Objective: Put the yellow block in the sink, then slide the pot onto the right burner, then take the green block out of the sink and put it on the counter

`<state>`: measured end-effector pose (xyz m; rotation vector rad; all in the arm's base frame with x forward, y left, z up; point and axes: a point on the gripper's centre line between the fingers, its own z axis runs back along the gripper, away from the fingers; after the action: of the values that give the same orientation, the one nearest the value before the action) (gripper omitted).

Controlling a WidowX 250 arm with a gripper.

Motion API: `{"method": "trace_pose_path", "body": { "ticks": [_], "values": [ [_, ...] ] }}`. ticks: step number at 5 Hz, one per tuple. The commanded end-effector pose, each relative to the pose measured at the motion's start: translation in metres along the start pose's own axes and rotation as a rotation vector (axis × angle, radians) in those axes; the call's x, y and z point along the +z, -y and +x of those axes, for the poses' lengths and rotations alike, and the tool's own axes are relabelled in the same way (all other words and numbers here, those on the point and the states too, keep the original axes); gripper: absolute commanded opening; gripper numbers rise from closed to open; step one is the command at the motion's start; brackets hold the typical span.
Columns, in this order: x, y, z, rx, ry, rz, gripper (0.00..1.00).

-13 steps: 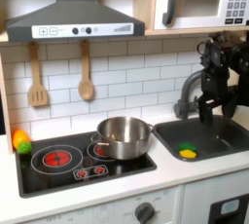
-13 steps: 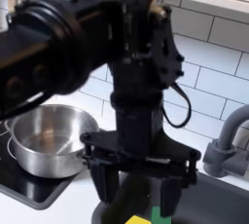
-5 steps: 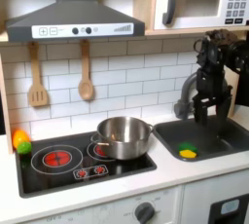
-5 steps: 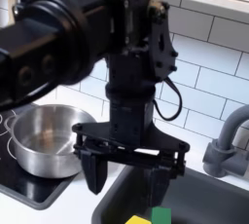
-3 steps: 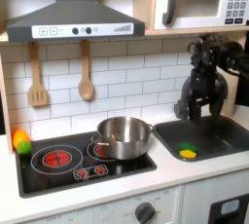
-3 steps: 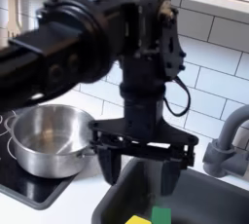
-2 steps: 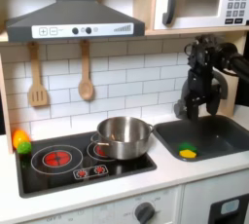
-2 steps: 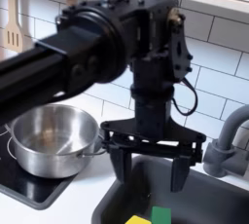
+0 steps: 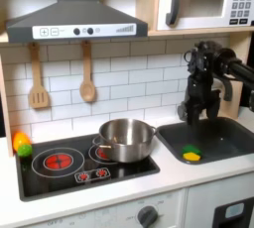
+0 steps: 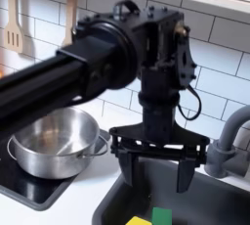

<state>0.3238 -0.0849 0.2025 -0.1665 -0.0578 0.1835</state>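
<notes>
In the second exterior view, the yellow block [image 10: 139,221] and the green block [image 10: 161,215] lie side by side at six o'clock in the sink [image 10: 221,205]. Above them hangs the gripper [image 10: 153,166], its jaws spread wide and holding nothing. At nine o'clock, the pot [image 10: 54,143] sits on the cooktop [image 10: 23,190].

You have a dark grey sink [image 9: 214,140] holding a yellow block [image 9: 189,155] and a green block [image 10: 161,215]. Left of the sink sit a shiny silver pot [image 9: 125,139] and a glossy black cooktop [image 9: 45,177] with red rings. The counter [image 9: 89,201] is cream-white, the gripper [image 10: 153,168] black.
</notes>
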Motion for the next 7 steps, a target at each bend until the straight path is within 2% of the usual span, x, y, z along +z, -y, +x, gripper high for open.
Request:
{"method": "trace_pose_path", "body": {
  "ticks": [1, 3, 4, 5, 6, 7],
  "values": [
    [-0.024, 0.012, 0.017, 0.019, -0.034, -0.004, 1.00],
    [-0.033, 0.027, 0.041, 0.043, -0.028, -0.009, 1.00],
    [-0.040, 0.026, 0.051, 0.061, -0.026, 0.007, 1.00],
    [-0.048, 0.021, 0.057, 0.057, -0.024, 0.044, 1.00],
    [-0.054, 0.016, 0.057, 0.057, -0.029, 0.064, 1.00],
    [-0.055, 0.014, 0.058, 0.049, -0.020, 0.072, 1.00]
  ]
}}
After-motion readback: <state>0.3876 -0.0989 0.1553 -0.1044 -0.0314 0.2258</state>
